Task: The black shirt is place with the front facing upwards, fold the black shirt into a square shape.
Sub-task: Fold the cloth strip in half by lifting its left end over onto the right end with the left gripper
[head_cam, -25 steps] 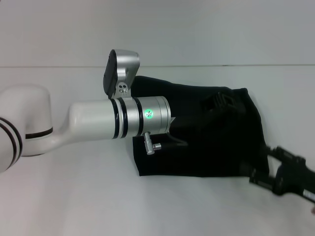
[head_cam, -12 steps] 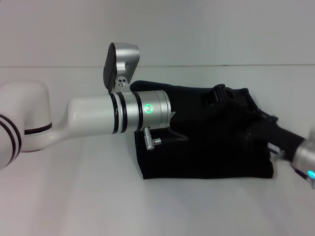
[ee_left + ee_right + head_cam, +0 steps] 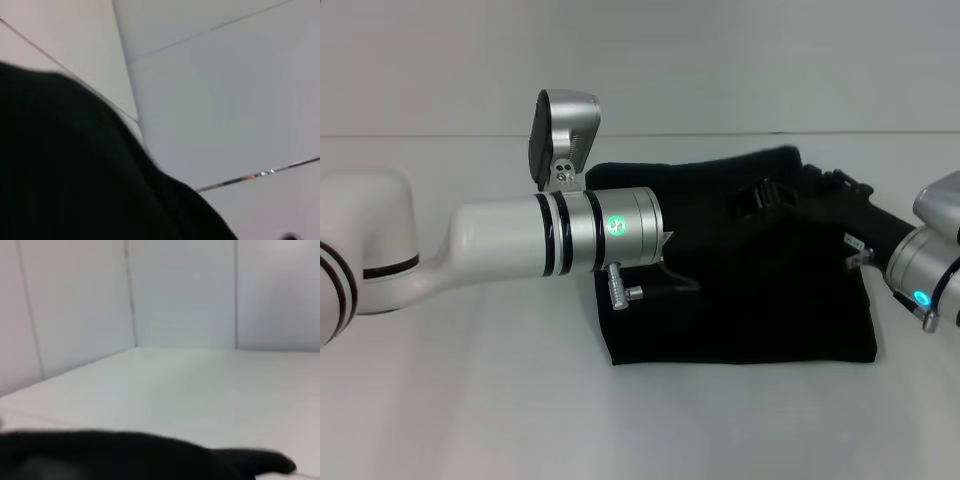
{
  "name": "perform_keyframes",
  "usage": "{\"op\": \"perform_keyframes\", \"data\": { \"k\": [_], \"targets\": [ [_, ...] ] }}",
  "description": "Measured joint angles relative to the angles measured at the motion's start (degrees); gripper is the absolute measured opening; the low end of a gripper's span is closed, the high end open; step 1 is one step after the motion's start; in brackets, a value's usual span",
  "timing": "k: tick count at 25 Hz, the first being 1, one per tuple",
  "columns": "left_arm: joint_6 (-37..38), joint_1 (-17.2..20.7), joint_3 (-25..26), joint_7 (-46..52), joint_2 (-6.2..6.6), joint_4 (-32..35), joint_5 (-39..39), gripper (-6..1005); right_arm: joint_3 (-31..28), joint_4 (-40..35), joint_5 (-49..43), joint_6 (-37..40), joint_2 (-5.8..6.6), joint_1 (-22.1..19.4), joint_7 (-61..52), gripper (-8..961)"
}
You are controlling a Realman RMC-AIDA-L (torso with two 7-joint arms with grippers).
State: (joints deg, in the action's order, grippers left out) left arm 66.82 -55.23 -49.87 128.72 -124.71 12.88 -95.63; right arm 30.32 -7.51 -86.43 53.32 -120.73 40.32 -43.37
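The black shirt [image 3: 750,310] lies folded into a rough rectangle on the white table [image 3: 470,420], plain black side up, with no lettering showing. My left arm reaches across from the left. Its black gripper [image 3: 760,197] is high over the right part of the shirt and hard to pick out against the fabric. My right gripper [image 3: 825,188] reaches in from the right over the shirt's far right corner. Black fabric fills the near part of the left wrist view [image 3: 60,165] and the right wrist view [image 3: 125,455].
The white table runs to a white back wall [image 3: 720,60]. My left forearm [image 3: 520,245] lies across the left half of the work area, and my right wrist [image 3: 925,265] is at the right edge.
My right arm has swung from the shirt's near right corner up to its far right corner. The shirt's right side has shifted, and its near edge now lies straight. My left arm has barely moved.
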Motion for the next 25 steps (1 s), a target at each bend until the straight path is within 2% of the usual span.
{"op": "perform_keyframes", "data": {
  "k": [10,20,25],
  "targets": [
    [2.5,-0.4,-1.2,-1.6,0.00,-0.9,0.0,20,-0.2,0.3,6.0,0.5,0.21,-0.3,0.2,878],
    [-0.4,-4.6,-0.2,-6.8,-0.01,-9.4,0.0,21,-2.8,0.1,6.1,1.7,0.35,-3.0,0.2,878],
    [-2.9,-5.3,1.2,-9.7,-0.01,-13.1,0.0,41,-4.0,-0.2,6.1,2.1,0.49,-4.1,0.2,878]
  ]
}}
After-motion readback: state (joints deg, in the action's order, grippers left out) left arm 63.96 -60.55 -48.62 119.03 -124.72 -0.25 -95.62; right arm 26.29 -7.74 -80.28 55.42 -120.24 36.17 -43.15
